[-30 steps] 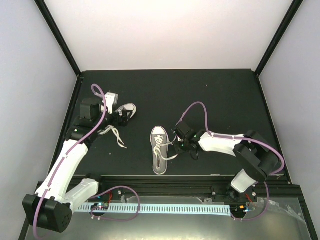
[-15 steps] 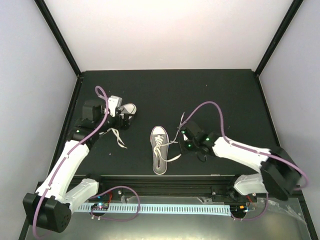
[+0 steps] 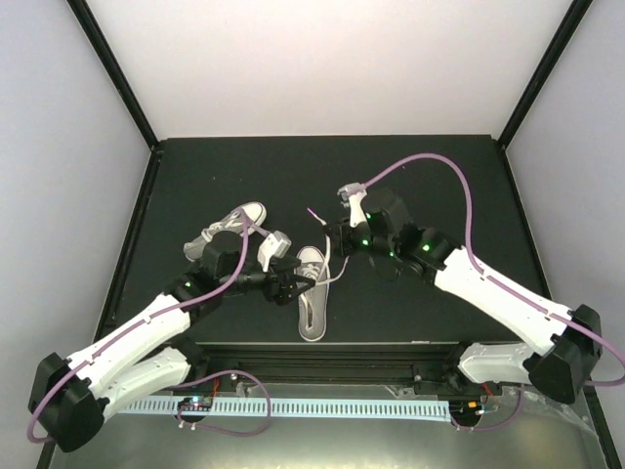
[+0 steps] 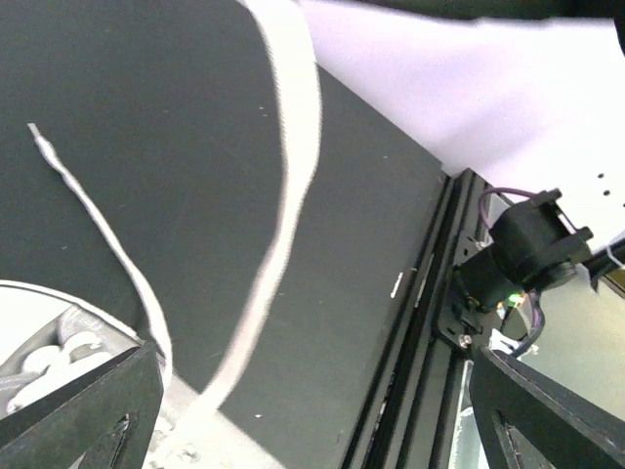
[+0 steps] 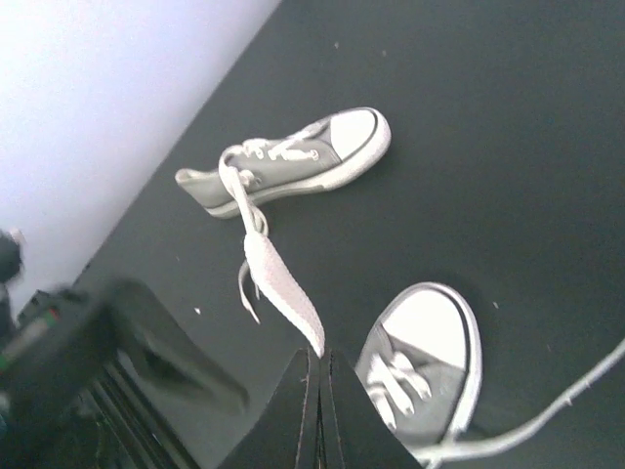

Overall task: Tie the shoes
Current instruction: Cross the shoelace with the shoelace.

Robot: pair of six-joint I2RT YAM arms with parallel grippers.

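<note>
White lace (image 5: 280, 290) in right end effector (image 5: 318, 356): wrist and top views.

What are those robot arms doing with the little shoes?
The robot is trying to tie them. Its right gripper is pinching a white lace and holding it up in the air. Its left gripper is open, right beside the nearer shoe. The other shoe lies farther back with nothing touching it. The laces are loose, and no bow is tied yet.
</note>
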